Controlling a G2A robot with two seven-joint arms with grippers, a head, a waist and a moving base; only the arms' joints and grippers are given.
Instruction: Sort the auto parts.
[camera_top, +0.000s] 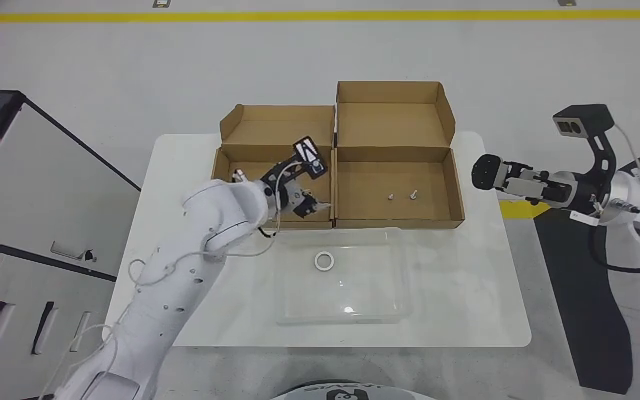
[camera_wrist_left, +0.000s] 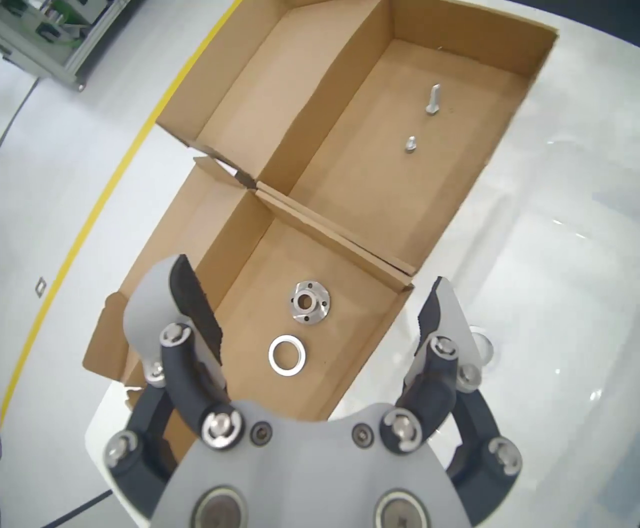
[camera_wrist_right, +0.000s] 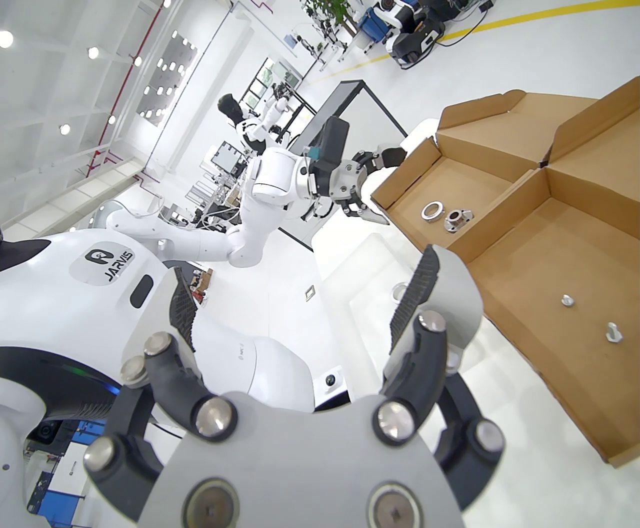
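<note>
So, nearest us, one ring (camera_top: 324, 261) lies flat in the clear tray (camera_top: 380, 300), just on our side of the left gripper (camera_wrist_left: 310, 275), whose fingers (camera_wrist_left: 192, 300) hang wide apart over the left box (camera_top: 240, 168); the right gripper (camera_wrist_right: 305, 267), also spread wide, sits well off, so left is nearer.

White table (camera_top: 470, 290): two brown cardboard boxes touching, side by side
Left box (camera_top: 235, 165): metal ring (camera_wrist_left: 286, 354) beside flanged metal hub (camera_wrist_left: 310, 302)
Right box (camera_top: 430, 170): short metal bolt (camera_wrist_left: 410, 144) near longer bolt (camera_wrist_left: 433, 99)
Clear plastic tray (camera_top: 395, 300): before the boxes, holding second metal ring (camera_top: 324, 262)
</note>
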